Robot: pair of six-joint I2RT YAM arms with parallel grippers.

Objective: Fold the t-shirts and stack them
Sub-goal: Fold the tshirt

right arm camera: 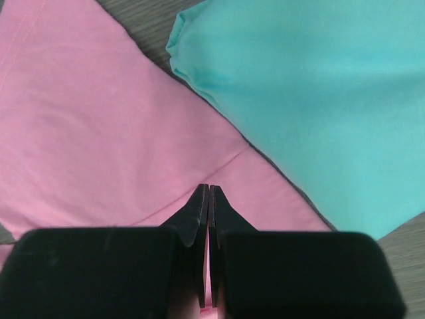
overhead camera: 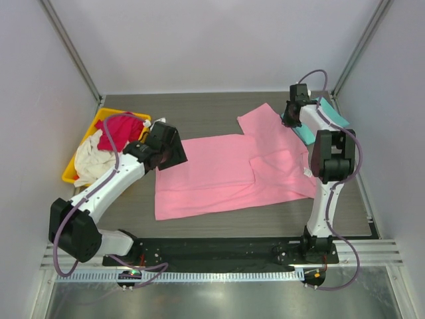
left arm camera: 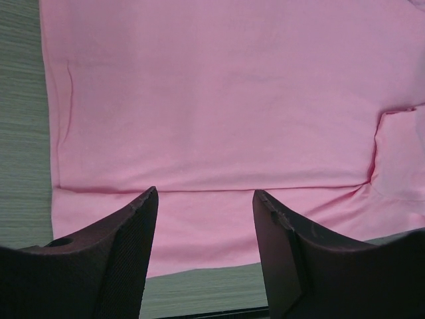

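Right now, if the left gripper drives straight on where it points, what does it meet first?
The pink shirt, spread flat right ahead of the left gripper and its open jaws. How far off it is, I can't tell.

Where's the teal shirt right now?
The teal shirt lies at the far right of the table in the top view, partly hidden by the right arm, beside the far sleeve of the pink shirt.

Left arm [overhead camera: 113, 179]: stretched toward far left, left gripper [left arm camera: 206, 199] jaws wide apart. Right arm [overhead camera: 325, 193]: extended to far right, right gripper [right arm camera: 208, 196] jaws pressed together.
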